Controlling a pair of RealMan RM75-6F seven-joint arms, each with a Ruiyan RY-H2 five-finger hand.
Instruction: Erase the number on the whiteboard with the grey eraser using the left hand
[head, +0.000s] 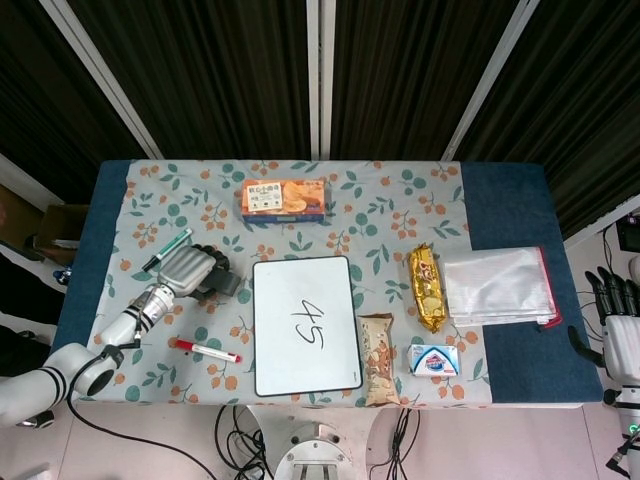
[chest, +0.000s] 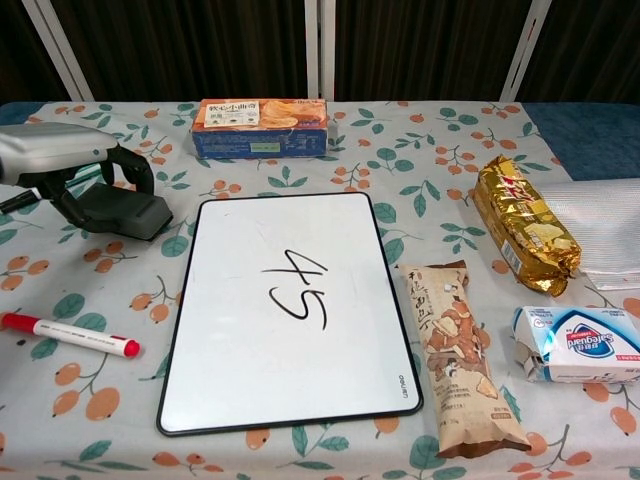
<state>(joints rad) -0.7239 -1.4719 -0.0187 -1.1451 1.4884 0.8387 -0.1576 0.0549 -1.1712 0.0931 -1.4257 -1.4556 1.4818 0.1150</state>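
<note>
The whiteboard (chest: 250, 360) lies flat in the middle of the table, also seen in the head view (head: 285, 365). A black "45" (chest: 297, 286) is written on it. The dark grey eraser (chest: 128, 213) sits on the cloth just beyond the board's far left corner (head: 226, 284). My left hand (chest: 68, 162) covers it from the left, fingers (chest: 136, 172) curled down over its far side and thumb against its near side, gripping it. The head view shows the same hand (head: 188, 270). My right hand (head: 620, 322) hangs off the table's right edge, fingers apart, holding nothing.
A red marker (chest: 70, 335) lies left of the board and a green marker (head: 167, 249) behind my left hand. A biscuit box (chest: 262, 127) stands at the back. To the right are a gold packet (chest: 525, 225), a nut bar (chest: 460, 355), a blue-white pack (chest: 580, 345) and a clear bag (head: 497, 286).
</note>
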